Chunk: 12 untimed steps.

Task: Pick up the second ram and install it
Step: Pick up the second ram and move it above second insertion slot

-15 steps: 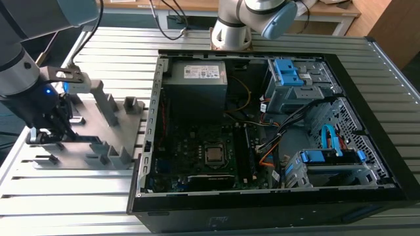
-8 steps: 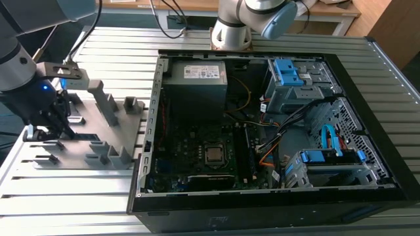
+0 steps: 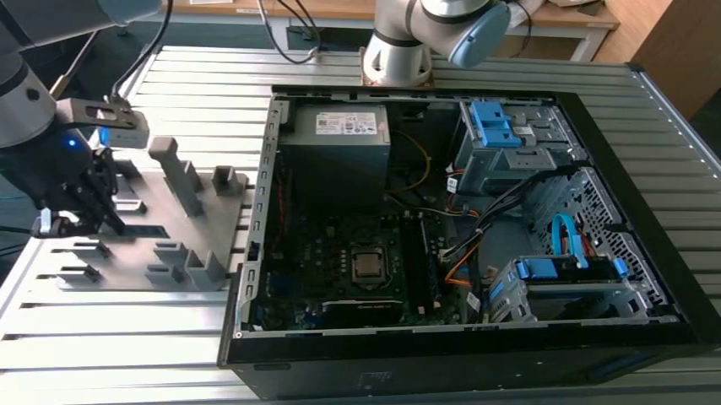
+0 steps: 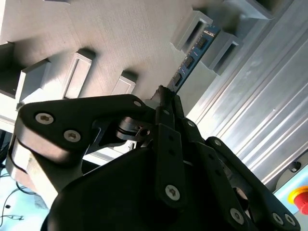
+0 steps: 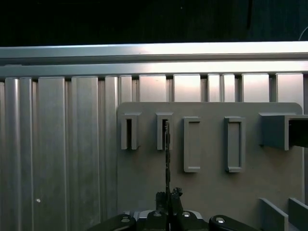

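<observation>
Tool (image 4: 166, 96) pinched on the near end of the second ram (image 4: 192, 55). The ram's far end is held above two grey fixture blocks (image 4: 190, 29) on the fixture plate (image 3: 130, 253). Plate lies on the slatted worktop (image 3: 113, 354), at the exterior view's left of the open PC case (image 3: 451, 367).

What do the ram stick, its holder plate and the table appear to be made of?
The ram stick: dark blue-green circuit board with black chips. The holder plate: probably matte grey plastic, no shine. The table: seemingly aluminium, ribbed, brightly reflective.
</observation>
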Each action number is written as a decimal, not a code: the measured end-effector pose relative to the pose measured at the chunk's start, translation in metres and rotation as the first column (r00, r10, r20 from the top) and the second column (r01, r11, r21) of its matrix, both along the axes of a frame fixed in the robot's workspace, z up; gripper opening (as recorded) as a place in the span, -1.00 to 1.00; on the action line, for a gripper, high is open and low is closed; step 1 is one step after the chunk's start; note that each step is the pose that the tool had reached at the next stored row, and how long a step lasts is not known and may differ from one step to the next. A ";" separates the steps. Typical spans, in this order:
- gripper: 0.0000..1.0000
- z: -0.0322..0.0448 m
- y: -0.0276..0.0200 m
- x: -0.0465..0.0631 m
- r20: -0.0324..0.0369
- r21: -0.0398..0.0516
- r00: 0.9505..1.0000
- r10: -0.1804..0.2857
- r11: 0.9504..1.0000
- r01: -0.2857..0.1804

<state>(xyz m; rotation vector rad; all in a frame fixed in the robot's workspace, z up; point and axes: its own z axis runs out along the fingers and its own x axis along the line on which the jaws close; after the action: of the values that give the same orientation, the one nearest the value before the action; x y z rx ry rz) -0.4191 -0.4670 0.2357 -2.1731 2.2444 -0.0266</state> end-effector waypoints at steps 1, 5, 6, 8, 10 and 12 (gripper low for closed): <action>-0.73 0.0013 0.0000 0.000 0.000 0.000 1.000 0.000 1.000 0.000; -0.73 0.0065 0.0000 0.000 0.000 0.000 1.000 0.000 1.000 0.000; -0.73 0.0080 0.0000 0.000 0.000 0.000 1.000 0.000 1.000 0.000; -0.73 0.0107 0.0000 0.000 0.000 0.000 1.000 0.000 1.000 0.000; -0.73 0.0132 0.0000 0.000 0.000 0.000 1.000 0.000 1.000 0.000; -0.73 0.0153 0.0000 0.000 0.000 0.000 1.000 0.000 1.000 0.000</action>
<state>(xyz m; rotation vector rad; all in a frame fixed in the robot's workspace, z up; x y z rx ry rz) -0.4191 -0.4670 0.2510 -2.1732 2.2443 -0.0267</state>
